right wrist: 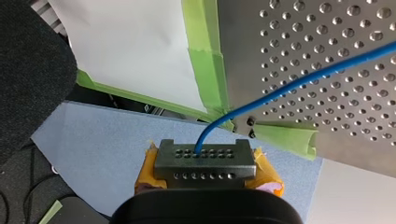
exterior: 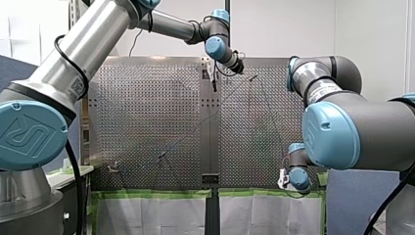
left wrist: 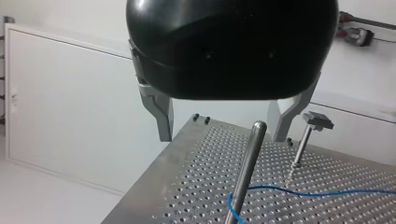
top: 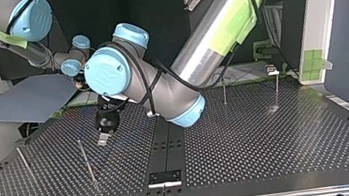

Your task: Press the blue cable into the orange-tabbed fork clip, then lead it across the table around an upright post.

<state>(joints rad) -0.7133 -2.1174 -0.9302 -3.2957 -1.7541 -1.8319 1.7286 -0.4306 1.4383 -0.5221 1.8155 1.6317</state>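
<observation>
The cable [right wrist: 289, 86] is thin, blue and smooth-sheathed, and it shows plainly only in the wrist views. In the right wrist view it rises from between the yellow pads of my right gripper [right wrist: 205, 163], which are pressed together on it. The gripper sits just off the table's [right wrist: 327, 42] near edge, by a corner bound in green tape [right wrist: 205, 60], and the cable then slants out over the perforated plate. The left wrist view adds the other stretch: the cable lies flat on the table and hooks round the foot of an upright post [left wrist: 247, 168]. That post stands ahead of my left gripper [left wrist: 223, 137], between its metal fingers, which are spread wide and grip nothing. A T-headed post [left wrist: 306, 137] stands near it, farther off. In the top view the cable is too thin to make out.
</observation>
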